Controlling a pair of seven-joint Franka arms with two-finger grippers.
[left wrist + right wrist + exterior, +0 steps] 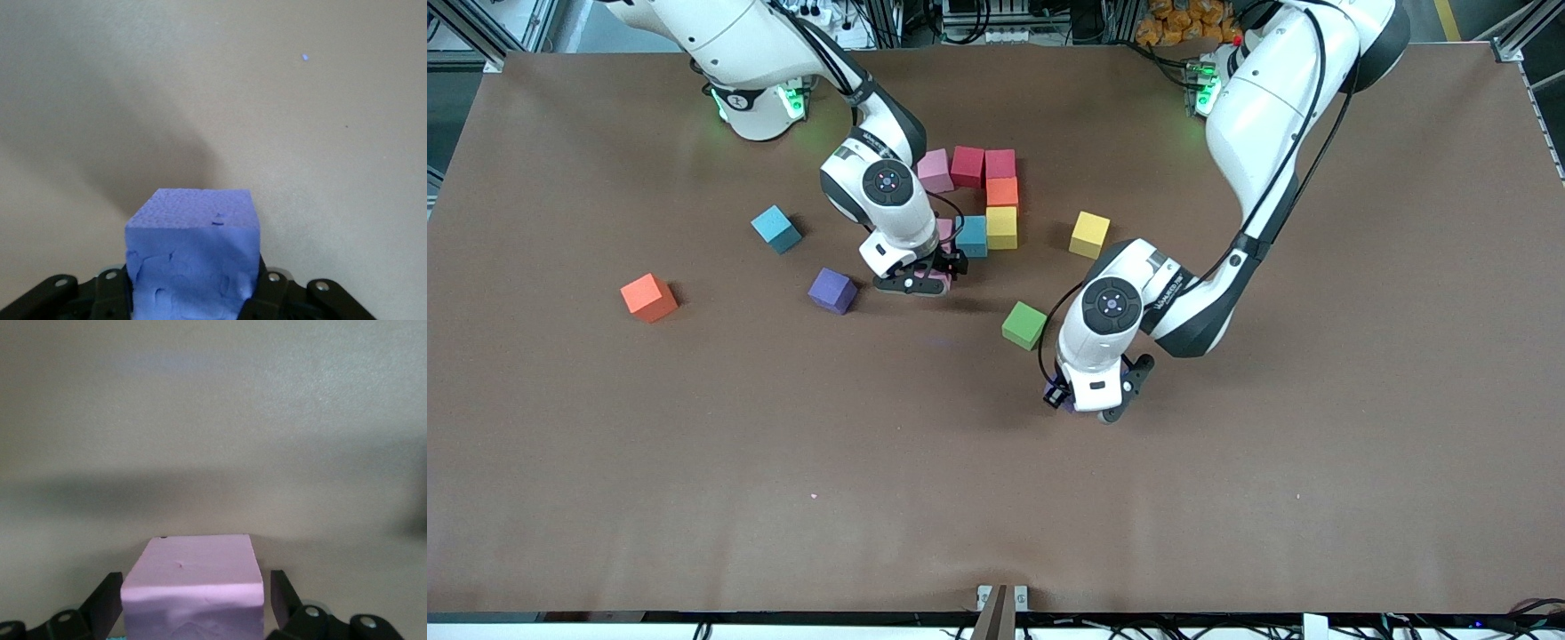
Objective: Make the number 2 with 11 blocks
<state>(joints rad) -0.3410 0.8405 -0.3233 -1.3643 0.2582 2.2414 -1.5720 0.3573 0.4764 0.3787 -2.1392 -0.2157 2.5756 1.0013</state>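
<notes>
I log: left claw (1086,402) over desk (1316,444) clamps purple block (192,257), mostly hidden | right claw (919,283) spread around pink block (192,590), base hidden.

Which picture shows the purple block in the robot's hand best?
The left wrist view: the purple block sits at the bottom, pinched in the left gripper. In the front view only a purple sliver peeks out under that gripper. The right wrist view does not show it.
</notes>
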